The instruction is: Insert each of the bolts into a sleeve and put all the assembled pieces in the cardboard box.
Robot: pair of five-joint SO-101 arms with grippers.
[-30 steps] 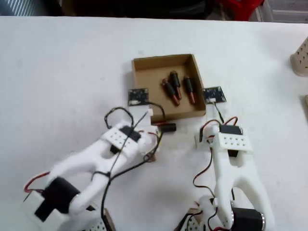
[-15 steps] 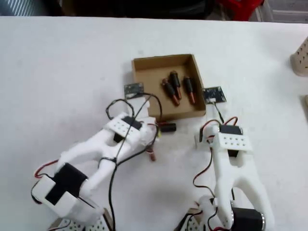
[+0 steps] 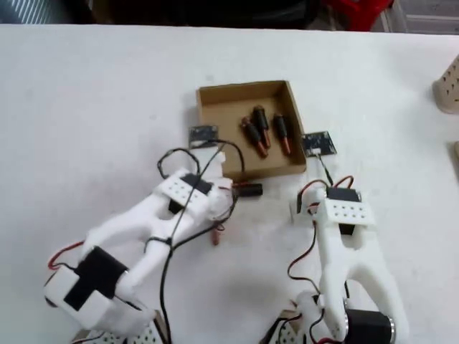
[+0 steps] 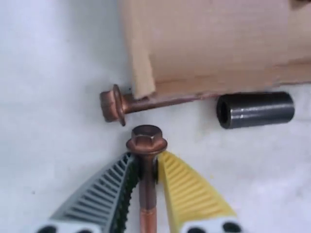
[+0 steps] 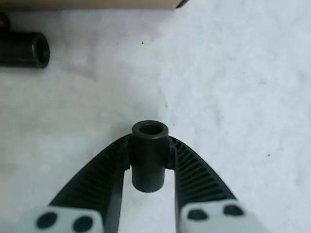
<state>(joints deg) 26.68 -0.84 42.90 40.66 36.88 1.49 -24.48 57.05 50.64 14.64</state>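
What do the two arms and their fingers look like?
The left arm and the right arm are white, with black motors and loose red and black cables. On the left gripper the ribbed fingers are grey and yellow; on the right gripper both are black.

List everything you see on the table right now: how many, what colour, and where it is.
cardboard box: one, brown, mid-table.
assembled pieces: three, copper and black, inside the cardboard box.
loose sleeve: one, black, on the table beside the box.
loose bolt: one, copper, lying against the box's outer wall.
held bolt: one, copper, in the left gripper.
held sleeve: one, black, in the right gripper.
table: one, white.
left gripper: one, grey and yellow, shut on the held bolt.
right gripper: one, black, shut on the held sleeve.
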